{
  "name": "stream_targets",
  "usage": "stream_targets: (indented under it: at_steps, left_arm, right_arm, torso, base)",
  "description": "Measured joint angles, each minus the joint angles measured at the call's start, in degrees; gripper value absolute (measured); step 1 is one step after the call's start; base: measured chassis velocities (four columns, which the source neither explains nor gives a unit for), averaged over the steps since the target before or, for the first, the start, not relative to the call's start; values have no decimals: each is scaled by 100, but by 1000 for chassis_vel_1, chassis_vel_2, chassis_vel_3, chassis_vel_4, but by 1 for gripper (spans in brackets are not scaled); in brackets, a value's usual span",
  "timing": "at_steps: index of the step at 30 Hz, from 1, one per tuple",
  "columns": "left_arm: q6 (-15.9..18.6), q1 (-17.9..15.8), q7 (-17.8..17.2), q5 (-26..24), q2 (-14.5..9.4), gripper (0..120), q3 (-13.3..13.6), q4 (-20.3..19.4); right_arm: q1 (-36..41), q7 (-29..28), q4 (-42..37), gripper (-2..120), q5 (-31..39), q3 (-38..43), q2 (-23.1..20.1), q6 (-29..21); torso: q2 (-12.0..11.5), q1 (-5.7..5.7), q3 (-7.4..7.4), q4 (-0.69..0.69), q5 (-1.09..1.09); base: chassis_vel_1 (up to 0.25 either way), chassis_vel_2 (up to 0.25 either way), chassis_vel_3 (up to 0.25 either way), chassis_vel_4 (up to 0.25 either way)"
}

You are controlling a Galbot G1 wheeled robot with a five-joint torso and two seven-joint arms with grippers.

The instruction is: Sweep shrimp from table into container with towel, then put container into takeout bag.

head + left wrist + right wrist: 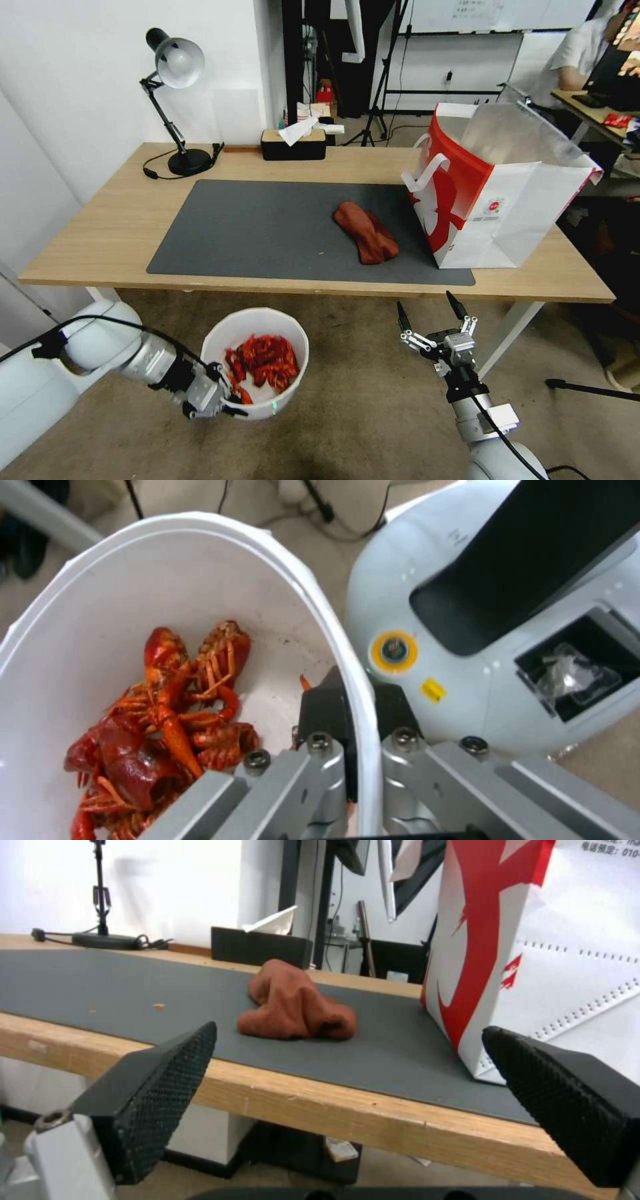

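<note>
Nearest, below the counter's front edge and over the floor, the left tool [223,400] is clamped on the rim of the container [257,320], one finger inside the wall and one outside, as the left wrist view shows [347,715]. That container [167,555] is a round white bowl with a wide rim and tapering sides, held off the counter. Inside it the shrimp [263,360] lie in a tangled heap, glossy red-orange with thin legs and curled tails [167,720], piled toward the side away from the tool.

To the right, also below the front edge, the right tool [430,317] points up with its two dark textured fingers [163,1075] set wide apart, holding nothing.

On the counter [107,233], a light wooden top, a dark grey mat [253,230] covers the middle. The towel [365,232], a matte brick-red crumpled lump, rests on the mat's right part [293,1007]. Just beside it, at the counter's right end, the takeout bag [493,207] stands upright with its mouth open, red and white with white handles, a small round red logo and a silvery lining; its base overlaps the mat's right edge [533,955].

Along the back edge sit a black tissue box [293,143] and a desk lamp [175,67].
</note>
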State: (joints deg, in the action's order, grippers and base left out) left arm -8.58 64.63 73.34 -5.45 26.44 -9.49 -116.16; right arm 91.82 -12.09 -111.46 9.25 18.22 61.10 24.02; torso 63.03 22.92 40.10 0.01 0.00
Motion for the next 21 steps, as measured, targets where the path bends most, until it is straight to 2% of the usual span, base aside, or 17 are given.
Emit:
stream_targets:
  at_steps: [1, 2, 5, 6, 9, 10, 12, 14, 16, 18, 20, 21]
  left_arm:
    - [5, 9, 0, -56, -63, 0, -20, -185]
    - [5, 9, 0, -56, -63, 0, -20, -185]
    - [108, -180, -21, -322, -304, 0, -40, -765]
    - [108, -180, -21, -322, -304, 0, -40, -765]
    - [255, -552, -159, -753, -551, 0, -66, -1127]
    - [255, -552, -159, -753, -551, 0, -66, -1127]
    - [301, -842, -280, -1008, -664, 0, -96, -1156]
    - [304, -934, -304, -1069, -687, 0, -96, -1139]
    - [308, -1278, -392, -1261, -762, 0, -59, -1019]
    - [309, -1410, -428, -1324, -782, 0, -30, -973]
    - [317, -1766, -503, -1480, -807, 0, 76, -844]
    - [317, -1766, -503, -1480, -807, 0, 76, -844]
  right_arm:
    - [-11, 1, 13, 100, 0, -4, 2, -2]
    - [-11, 1, 13, 100, 0, -4, 2, -2]
    - [-21, 4, 29, 100, 3, -10, 2, -5]
    - [-21, 4, 29, 100, 3, -10, 2, -5]
    - [-16, 11, 42, 100, 4, -16, 0, -5]
    - [-16, 11, 42, 100, 4, -16, 0, -5]
    - [-7, 18, 49, 100, 4, -27, 5, -5]
    - [-4, 20, 51, 100, 4, -29, 7, -5]
    - [1, 24, 53, 100, 4, -37, 11, -3]
    - [0, 25, 53, 100, 4, -40, 11, -3]
    - [2, 27, 49, 100, 4, -44, 7, -3]
    - [2, 27, 49, 100, 4, -44, 7, -3]
  torso:
    - [0, 0, 0, -1, 0]
    - [0, 0, 0, -1, 0]
    - [0, 0, 0, -1, 1]
    - [0, 0, 0, -1, 1]
    - [0, 0, 0, -2, 1]
    - [0, 0, 0, -2, 1]
    - [0, 1, 1, -1, 1]
    - [0, 1, 0, -1, 1]
    - [-2, 1, 1, -1, 0]
    - [-2, 1, 1, -1, -1]
    - [-2, 1, 1, -1, 0]
    - [-2, 1, 1, -1, 0]
  base:
    - [0, 0, 0, 0]
    - [0, 0, 0, 0]
    - [0, 0, 0, 0]
    - [0, 0, 0, 0]
    - [0, 0, 0, 0]
    - [0, 0, 0, 0]
    - [0, 0, 0, 0]
    - [0, 0, 0, 0]
    - [0, 0, 0, 0]
    - [0, 0, 0, 0]
    - [0, 0, 0, 0]
    - [0, 0, 0, 0]
